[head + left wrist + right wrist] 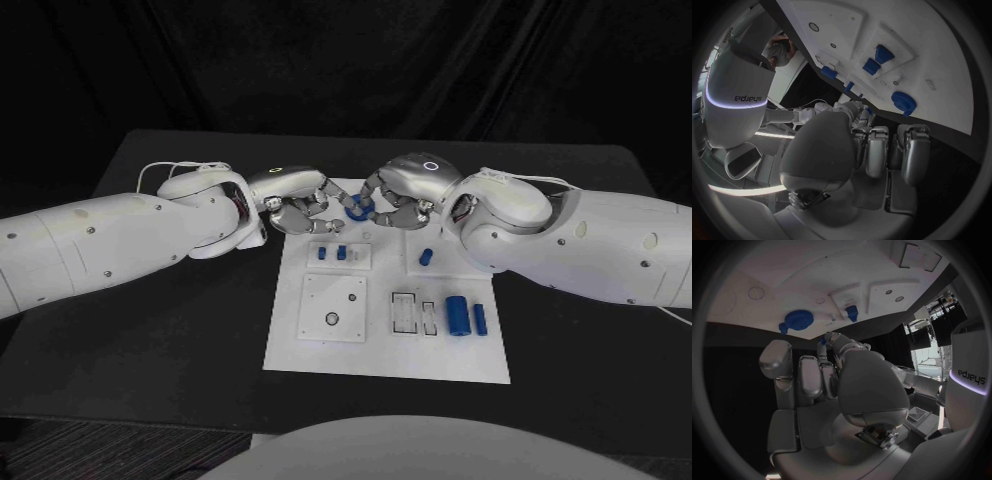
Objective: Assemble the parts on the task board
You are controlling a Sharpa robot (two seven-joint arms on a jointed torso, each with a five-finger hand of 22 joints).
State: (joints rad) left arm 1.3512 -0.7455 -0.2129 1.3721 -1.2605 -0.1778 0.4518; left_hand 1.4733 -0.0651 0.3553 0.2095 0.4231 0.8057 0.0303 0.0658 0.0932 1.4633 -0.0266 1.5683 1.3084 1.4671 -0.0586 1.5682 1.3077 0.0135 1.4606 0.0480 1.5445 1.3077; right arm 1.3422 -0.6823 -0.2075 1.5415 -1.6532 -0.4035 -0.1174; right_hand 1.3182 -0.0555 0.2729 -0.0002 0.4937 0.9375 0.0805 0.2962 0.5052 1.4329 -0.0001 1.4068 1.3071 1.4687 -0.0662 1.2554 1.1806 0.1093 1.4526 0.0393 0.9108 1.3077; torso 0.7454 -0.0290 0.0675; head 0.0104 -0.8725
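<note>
- Head view: the white task board (387, 345) lies in the middle of the black counter (159, 350), and both arms reach to its far edge.
- The left robot hand (296, 208) and the right robot hand (398, 197) meet above the far end of the board, with their fingers turned toward each other.
- A blue gear (356, 207) sits between the two hands. Fingers of both hands are very near it or touching it, but I cannot tell which hand really grasps it.
- In the left wrist view, the left robot hand (873, 150) has its fingers bent forward side by side, and the gear (904, 101) appears just beyond the fingertips, against the board (942, 60).
- In the right wrist view, the right robot hand (811, 380) also has its fingers bent forward, with the gear (798, 320) a little beyond them.
- On the board, two small blue pegs (332, 253) stand in a small raised block near the hands.
- One blue peg (427, 257) stands alone more to the right.
- A large blue cylinder (457, 315) and a thin blue pin (480, 318) lie side by side at the right part of the board.
</note>
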